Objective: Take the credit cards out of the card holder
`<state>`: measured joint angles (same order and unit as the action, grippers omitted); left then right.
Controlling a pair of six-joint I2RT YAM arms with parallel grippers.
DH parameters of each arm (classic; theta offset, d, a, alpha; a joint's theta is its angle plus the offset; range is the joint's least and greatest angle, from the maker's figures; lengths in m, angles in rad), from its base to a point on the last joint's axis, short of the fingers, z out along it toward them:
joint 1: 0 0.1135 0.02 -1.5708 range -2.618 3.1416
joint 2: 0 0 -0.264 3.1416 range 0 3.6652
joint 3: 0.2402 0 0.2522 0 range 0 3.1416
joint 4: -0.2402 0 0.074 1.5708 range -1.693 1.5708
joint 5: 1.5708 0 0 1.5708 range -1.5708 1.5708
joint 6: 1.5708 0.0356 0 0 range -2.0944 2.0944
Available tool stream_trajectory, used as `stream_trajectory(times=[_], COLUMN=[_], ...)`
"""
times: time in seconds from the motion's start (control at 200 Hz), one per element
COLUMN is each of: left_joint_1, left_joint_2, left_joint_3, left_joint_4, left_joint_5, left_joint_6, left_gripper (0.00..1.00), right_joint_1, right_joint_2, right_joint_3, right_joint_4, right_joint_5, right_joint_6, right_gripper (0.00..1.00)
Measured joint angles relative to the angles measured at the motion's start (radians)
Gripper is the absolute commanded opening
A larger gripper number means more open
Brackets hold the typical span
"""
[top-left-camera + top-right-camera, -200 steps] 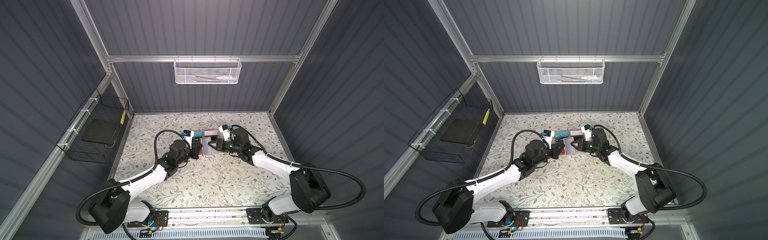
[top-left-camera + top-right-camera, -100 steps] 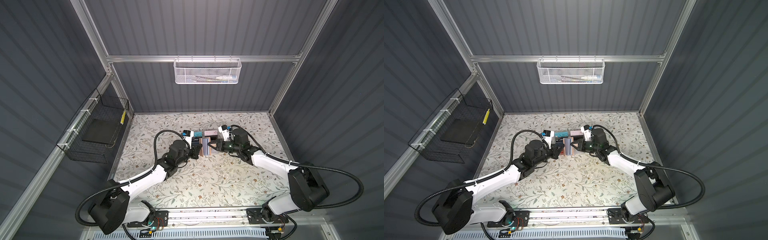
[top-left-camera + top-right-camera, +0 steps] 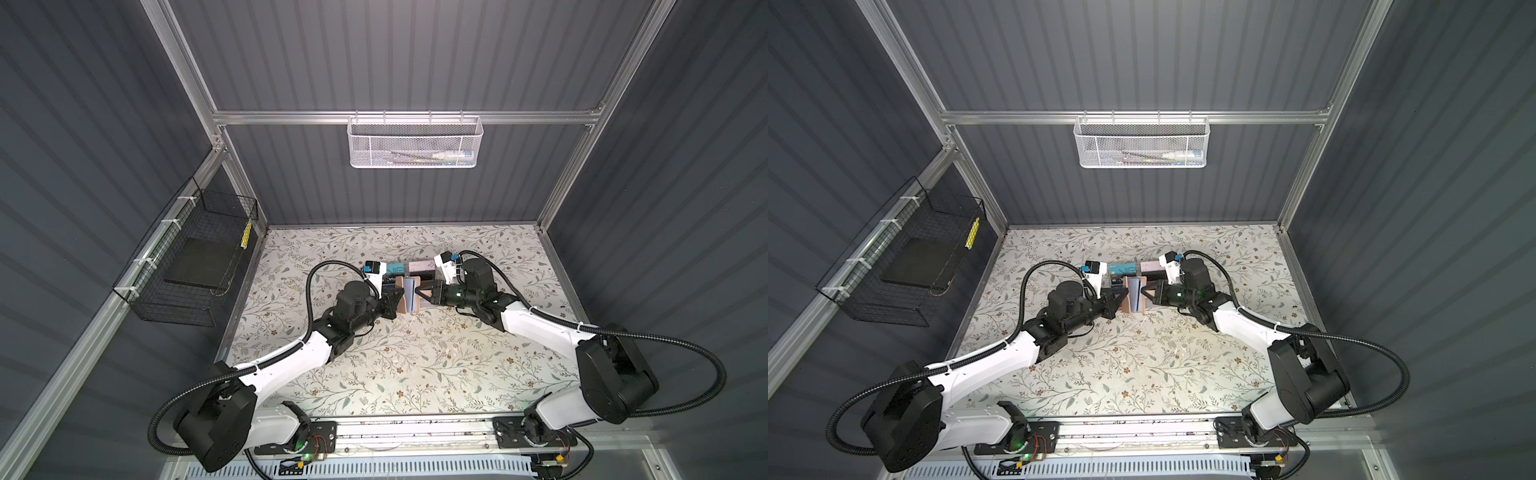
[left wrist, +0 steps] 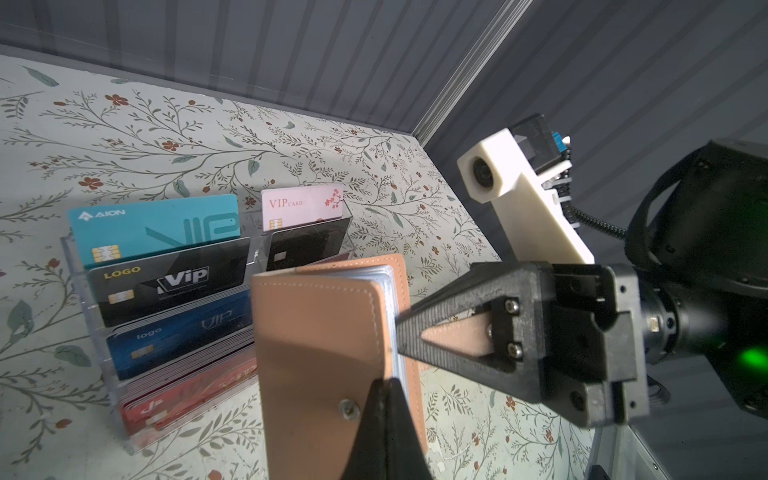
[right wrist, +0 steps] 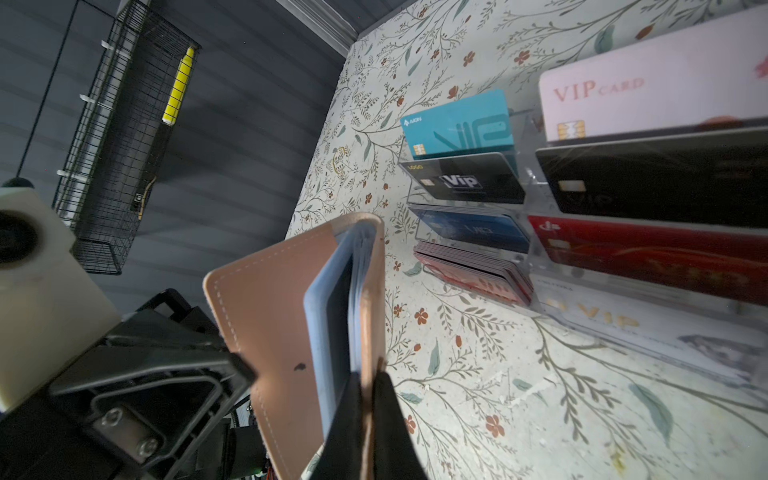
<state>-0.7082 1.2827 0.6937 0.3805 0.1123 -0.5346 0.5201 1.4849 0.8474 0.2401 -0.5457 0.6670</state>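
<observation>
Newly closed, our right jaws clamp one cover of the card holder (image 4: 316,332), our left jaws the other; it is upright between them. Light and floppy, we judge: hold cover edges.

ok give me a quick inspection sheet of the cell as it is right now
surface: floral table top, nothing spilled seen
job's things: tan card holder held upright, slightly open, grey-blue pages showing; pocket contents unclear
clutter: clear rack behind it, tiers filled with VIP cards
grippers: left tool shut on one cover, right tool shut on the other
cables: black hoses loop off both arms, clear of the holder
surroundings: white mesh basket on back rail, black wire basket on left wall
</observation>
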Motion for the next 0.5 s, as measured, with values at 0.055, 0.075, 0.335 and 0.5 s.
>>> stream_trajectory(times=[0.055,0.075,0.335,0.5], left_joint_1=[0.000,0.000,0.000,0.000], left_joint_2=[0.000,0.000,0.004,0.016], left_joint_3=[0.000,0.000,0.000,0.000], left_joint_4=[0.000,0.000,0.009,0.007], left_joint_5=[0.000,0.000,0.000,-0.001], left_joint_6=[0.000,0.000,0.000,-0.001], left_gripper=[0.00,0.00,0.00,0.00], right_joint_1=[0.008,0.013,0.050,0.051], right_joint_2=[-0.012,-0.018,-0.095,-0.095], right_joint_3=[0.005,0.007,0.037,0.040], right_joint_4=[-0.024,-0.034,-0.140,-0.168], right_joint_5=[0.023,0.032,0.125,0.143], right_joint_6=[-0.018,-0.024,-0.100,-0.114], right_gripper=[0.00,0.00,0.00,0.00])
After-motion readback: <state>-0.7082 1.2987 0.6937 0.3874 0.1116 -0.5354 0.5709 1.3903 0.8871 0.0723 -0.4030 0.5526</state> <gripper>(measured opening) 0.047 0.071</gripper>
